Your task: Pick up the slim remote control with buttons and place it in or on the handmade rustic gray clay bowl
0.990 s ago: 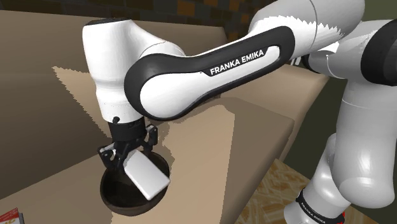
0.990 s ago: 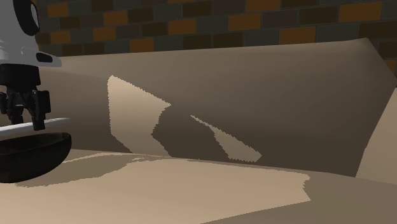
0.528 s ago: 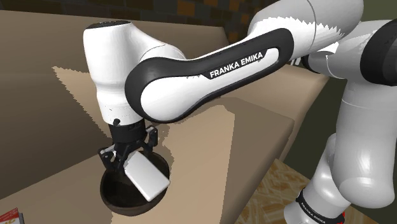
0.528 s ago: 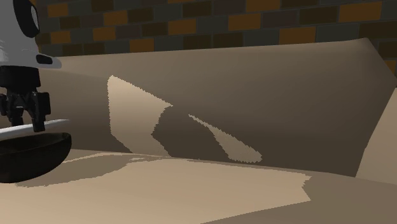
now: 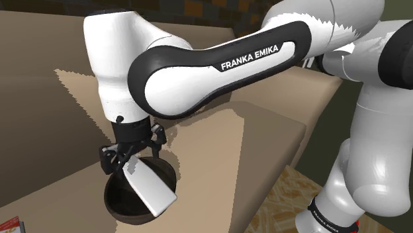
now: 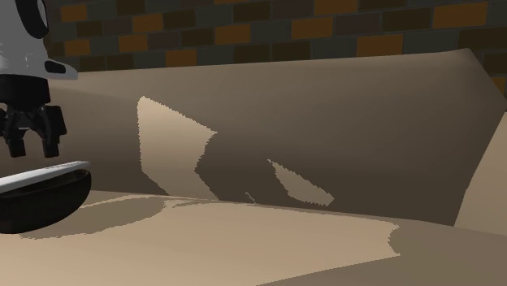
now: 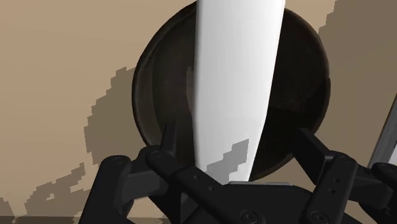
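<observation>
as the tool (image 5: 132, 155) gapes open, white remote (image 5: 151, 188) across dark bowl (image 5: 116, 206), franka emika arm (image 5: 218, 74)

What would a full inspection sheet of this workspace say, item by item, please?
Surface: tan surface, with patches of light and shadow; the bowl stands on it.
Job's things: plain white slim remote lies slanted across the dark bowl, resting on its rim; no buttons can be seen.
Clutter: one small red-and-white thing at the shoulder view's lower left corner, cut off by the edge, so it cannot be identified.
Grippers: claw open, just above the remote, fingers apart and not touching it.
Cables: nothing seen.
Surroundings: brick wall behind; patterned floor beside the stand.
</observation>
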Motion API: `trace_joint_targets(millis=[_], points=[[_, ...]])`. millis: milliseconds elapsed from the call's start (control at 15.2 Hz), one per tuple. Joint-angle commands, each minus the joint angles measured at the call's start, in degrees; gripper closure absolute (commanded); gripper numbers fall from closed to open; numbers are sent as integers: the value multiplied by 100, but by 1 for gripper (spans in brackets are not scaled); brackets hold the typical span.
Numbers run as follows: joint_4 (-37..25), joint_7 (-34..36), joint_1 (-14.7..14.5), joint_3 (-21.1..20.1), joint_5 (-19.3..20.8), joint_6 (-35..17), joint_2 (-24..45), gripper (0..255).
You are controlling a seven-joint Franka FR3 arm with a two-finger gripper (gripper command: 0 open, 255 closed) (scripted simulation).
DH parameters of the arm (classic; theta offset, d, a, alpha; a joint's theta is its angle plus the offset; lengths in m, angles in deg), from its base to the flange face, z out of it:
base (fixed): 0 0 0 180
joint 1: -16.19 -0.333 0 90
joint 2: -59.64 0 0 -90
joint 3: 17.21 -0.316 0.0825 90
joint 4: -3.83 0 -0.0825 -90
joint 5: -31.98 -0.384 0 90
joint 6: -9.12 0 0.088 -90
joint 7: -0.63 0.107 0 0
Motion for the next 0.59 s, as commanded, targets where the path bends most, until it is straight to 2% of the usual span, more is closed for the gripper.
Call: trace_joint_targets(millis=[0, 66, 528], points=[[-293, -27, -17, -18, -33, 322, -32, 0], [-430, -38, -26, -27, -46, 468, -45, 0], [-430, -38, -26, -27, -46, 468, -45, 0]])
